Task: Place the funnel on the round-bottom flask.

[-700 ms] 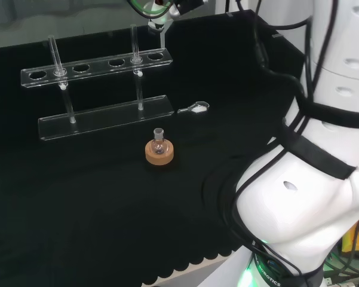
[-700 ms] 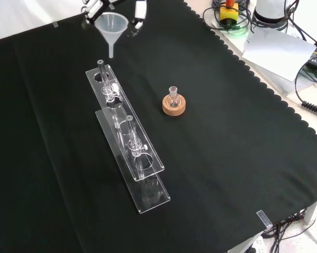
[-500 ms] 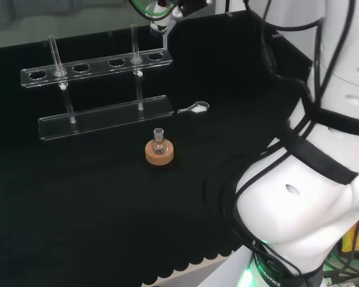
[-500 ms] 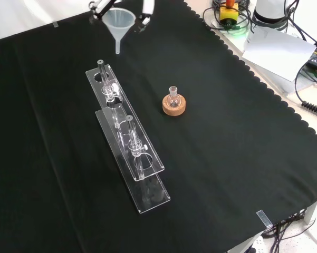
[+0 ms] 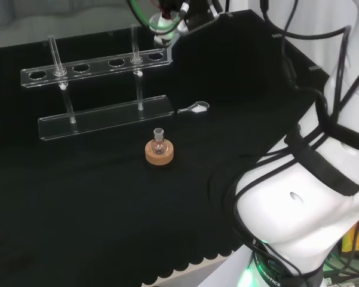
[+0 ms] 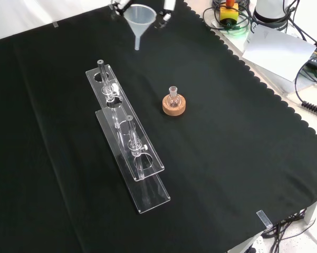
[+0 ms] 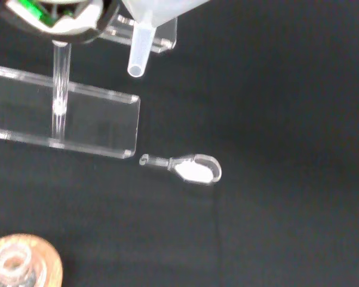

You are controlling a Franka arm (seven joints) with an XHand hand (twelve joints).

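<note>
A clear plastic funnel (image 6: 138,17) hangs spout down at the front view's top, above the cloth and beyond the rack's far end. My hand (image 6: 165,8) is shut on the funnel, with fingers on both sides of its rim. In the head view the hand (image 5: 167,25) is at the top, above the rack's right end. The wrist view shows the funnel's spout (image 7: 140,51) close up. A small round-bottom flask (image 6: 173,95) stands upright on a cork ring (image 6: 174,108) mid-cloth, apart from the hand. The flask (image 5: 159,142) is also seen in the wrist view (image 7: 11,268).
A clear test-tube rack (image 6: 127,138) with two glass tubes lies left of the flask in the front view; in the head view the rack (image 5: 101,89) is behind it. A small clear spoon (image 5: 195,108) with white powder lies beside the rack's base, and the spoon (image 7: 188,168) is well below the spout.
The hand has carried the funnel to the right in the front view, away from over the rack's end. The arm's links have swung with it. Flask, rack and spoon have not moved.
</note>
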